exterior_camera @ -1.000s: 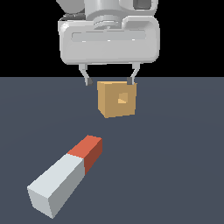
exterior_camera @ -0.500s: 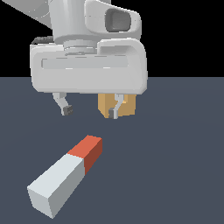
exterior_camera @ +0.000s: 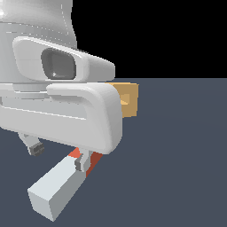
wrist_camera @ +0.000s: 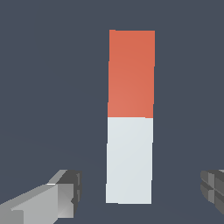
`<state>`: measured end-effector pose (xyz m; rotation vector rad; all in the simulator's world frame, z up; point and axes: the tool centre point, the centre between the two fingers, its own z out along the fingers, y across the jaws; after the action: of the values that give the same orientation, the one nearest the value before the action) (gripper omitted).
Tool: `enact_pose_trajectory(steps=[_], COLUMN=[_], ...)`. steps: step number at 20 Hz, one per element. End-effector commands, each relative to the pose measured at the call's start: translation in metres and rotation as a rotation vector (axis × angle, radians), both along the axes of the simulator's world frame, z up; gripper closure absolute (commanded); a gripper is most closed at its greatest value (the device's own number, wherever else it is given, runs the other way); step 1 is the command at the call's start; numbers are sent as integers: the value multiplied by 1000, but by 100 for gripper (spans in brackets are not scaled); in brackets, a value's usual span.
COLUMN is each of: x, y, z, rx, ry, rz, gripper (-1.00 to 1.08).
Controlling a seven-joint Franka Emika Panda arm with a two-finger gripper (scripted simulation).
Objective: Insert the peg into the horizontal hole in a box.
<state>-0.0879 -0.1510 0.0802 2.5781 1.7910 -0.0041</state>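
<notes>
The peg (exterior_camera: 60, 186) lies flat on the dark floor, pale grey-white with a red end (exterior_camera: 91, 160). In the wrist view the peg (wrist_camera: 130, 131) runs lengthwise between my two fingers, red end away from the camera. My gripper (exterior_camera: 60, 155) is open and hovers just above the peg, one finger (exterior_camera: 36, 148) on each side, not touching it. The tan box (exterior_camera: 127, 99) stands behind my hand, mostly hidden by it. Its hole is only partly seen at the hand's edge.
The dark blue-grey floor (exterior_camera: 177, 155) stretches all around. The large white hand body (exterior_camera: 62, 111) fills the exterior view's left and covers most of the box.
My hand has come down and toward the camera, from up by the box to just over the peg. The peg and the box have not moved.
</notes>
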Motion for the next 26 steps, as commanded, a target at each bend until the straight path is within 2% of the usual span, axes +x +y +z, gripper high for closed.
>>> enact_pose_trajectory(steps=[1,9,18,24,25,26], x=[-5,-6,-8,-7,-7,-7], y=[-5,-6,-6,-7,-7,-7], z=[-6,-12,-49,-59,-59,-59], rx=[1,1,3,3,3,3], ry=[-1,1,0,-1,-1,-1], rz=[-16,-19,-21,-22,-22,-22], gripper=[-92,-92,-92,-92,108,108])
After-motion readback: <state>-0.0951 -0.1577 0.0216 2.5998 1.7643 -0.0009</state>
